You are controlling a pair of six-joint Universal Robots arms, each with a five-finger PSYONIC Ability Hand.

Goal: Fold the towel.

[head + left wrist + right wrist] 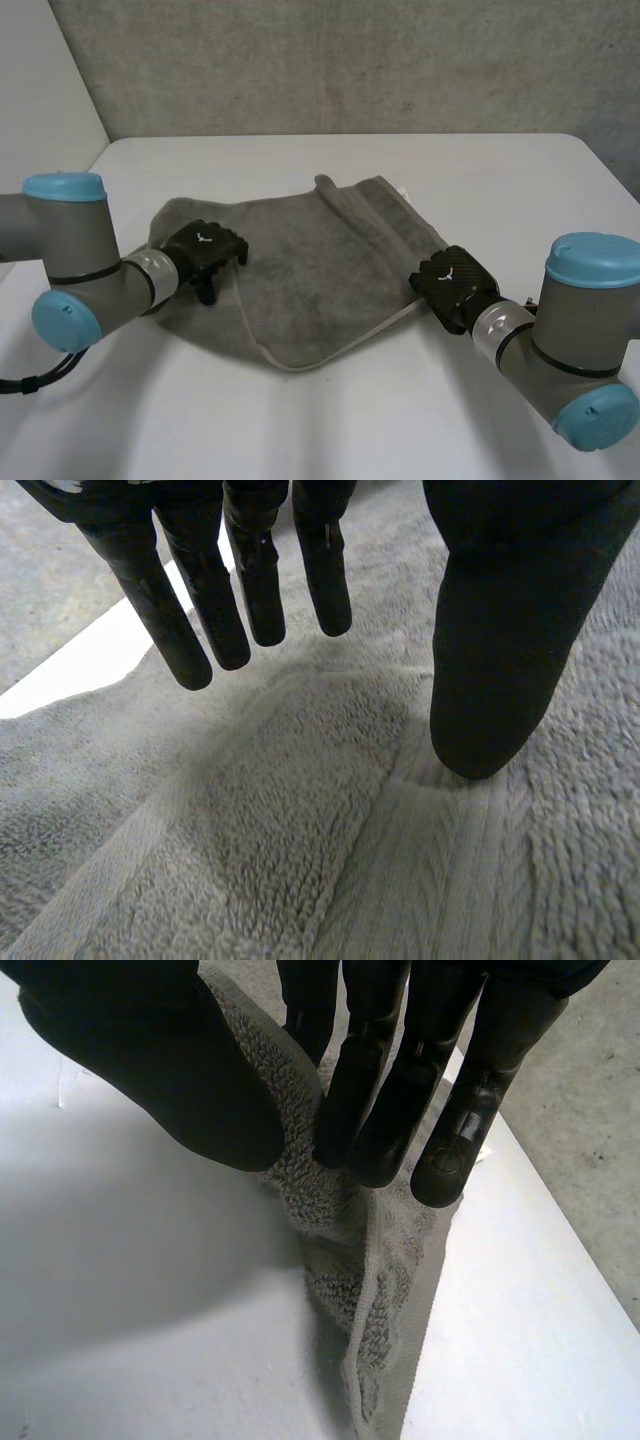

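While the grey towel [300, 270] lies rumpled across the middle of the white table [500, 180], I see my left hand [205, 255] over its left part, with fingers [210, 600] straight and spread and the thumb tip down on the cloth. My right hand [452, 283] is at the towel's right edge, where its thumb and fingers [375, 1080] pinch a lifted fold of that edge.

It looks like a robot lab: a white bench [480, 190], a grey concrete wall [350, 60], two robot arms [85, 255].
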